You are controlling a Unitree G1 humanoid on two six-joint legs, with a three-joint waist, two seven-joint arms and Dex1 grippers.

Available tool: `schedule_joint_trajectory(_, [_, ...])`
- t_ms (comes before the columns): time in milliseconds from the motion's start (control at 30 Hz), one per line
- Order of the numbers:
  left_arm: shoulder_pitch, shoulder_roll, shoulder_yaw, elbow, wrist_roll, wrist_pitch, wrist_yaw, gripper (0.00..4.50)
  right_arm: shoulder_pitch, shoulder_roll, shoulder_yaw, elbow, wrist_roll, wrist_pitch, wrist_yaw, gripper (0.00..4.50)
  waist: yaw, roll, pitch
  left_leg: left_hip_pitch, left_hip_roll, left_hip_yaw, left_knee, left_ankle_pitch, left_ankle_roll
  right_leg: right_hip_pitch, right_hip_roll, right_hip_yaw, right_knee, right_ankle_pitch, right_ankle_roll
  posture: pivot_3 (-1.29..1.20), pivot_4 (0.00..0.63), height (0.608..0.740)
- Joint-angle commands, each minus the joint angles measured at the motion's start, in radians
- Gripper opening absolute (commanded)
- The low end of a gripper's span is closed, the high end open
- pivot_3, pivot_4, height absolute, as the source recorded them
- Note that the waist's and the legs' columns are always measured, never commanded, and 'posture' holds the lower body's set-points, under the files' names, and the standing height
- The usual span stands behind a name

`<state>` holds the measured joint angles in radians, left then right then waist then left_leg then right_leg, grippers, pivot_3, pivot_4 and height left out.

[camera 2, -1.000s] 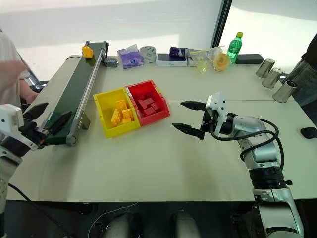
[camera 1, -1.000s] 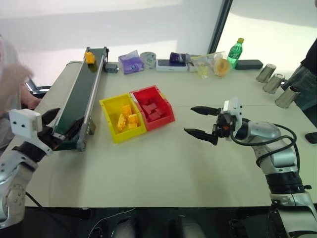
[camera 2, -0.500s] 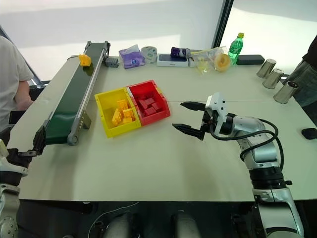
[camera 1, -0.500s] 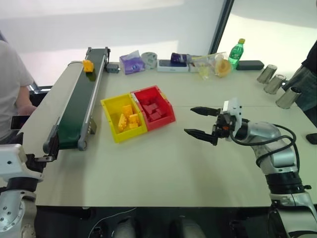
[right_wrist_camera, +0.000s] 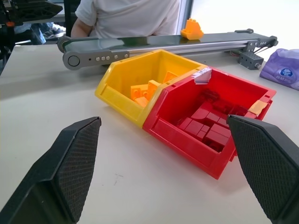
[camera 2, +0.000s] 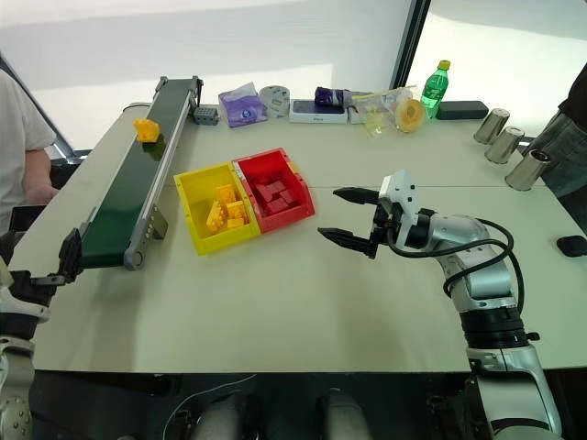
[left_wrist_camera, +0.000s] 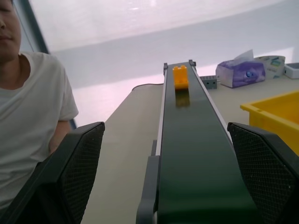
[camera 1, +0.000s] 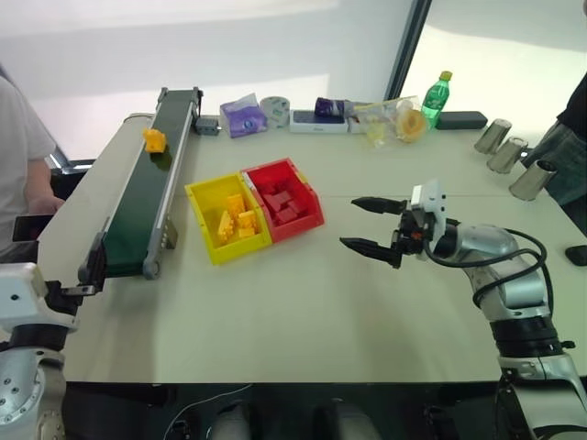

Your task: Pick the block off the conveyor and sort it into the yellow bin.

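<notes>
Tabletop (camera 1: 303, 312) first: the conveyor (camera 1: 142, 197) runs along its left side, the yellow bin (camera 1: 225, 220) sits just beside the belt with the red bin (camera 1: 284, 197) touching it. The block (camera 1: 154, 139) rides the far part of the belt. Left claw (left_wrist_camera: 161, 182) waits at the near end, fingers spread wide and empty; it should probably stay centred over the belt and close only once the block comes between the pads. Right claw (camera 1: 376, 226) hovers spread apart, empty, near the bins. Its wrist view shows yellow bricks in the yellow bin; the left wrist view shows a seated person alongside the conveyor.
</notes>
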<state>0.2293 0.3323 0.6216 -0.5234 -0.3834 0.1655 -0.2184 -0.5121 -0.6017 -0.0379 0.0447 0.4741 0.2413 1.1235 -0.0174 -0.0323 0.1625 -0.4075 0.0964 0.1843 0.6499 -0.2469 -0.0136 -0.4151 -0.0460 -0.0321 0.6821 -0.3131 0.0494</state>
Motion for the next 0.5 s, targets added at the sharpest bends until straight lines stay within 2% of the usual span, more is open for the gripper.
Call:
schedule_joint_trajectory(33, [-0.011,0.022,0.016,-0.013,-0.024,0.016,0.004,4.44,-0.029,0.002,-0.010,-0.035,0.009,-0.002,-0.004,4.50,0.000,0.000,0.000,0.000,0.000,0.000,0.000,0.000,0.000,0.000,0.000,0.000,0.000,0.000,0.000,0.00,0.150,0.740])
schedule_joint_trajectory(233, [-0.064,0.084,0.026,0.029,-0.060,0.074,-0.004,4.44,-0.025,0.005,-0.008,-0.051,0.011,0.003,-0.010,4.50,0.001,0.000,0.000,0.000,0.000,0.000,0.000,0.000,0.000,0.000,0.000,0.000,0.000,0.000,0.000,0.00,0.150,0.740])
schedule_joint_trajectory(500, [-0.202,0.184,-0.017,0.085,-0.099,0.267,0.028,4.44,-0.010,0.006,-0.010,-0.067,0.011,0.002,-0.018,4.50,0.002,0.000,0.000,0.000,0.000,0.000,0.000,0.001,-0.001,0.000,0.000,0.000,0.000,0.000,0.000,0.00,0.150,0.740])
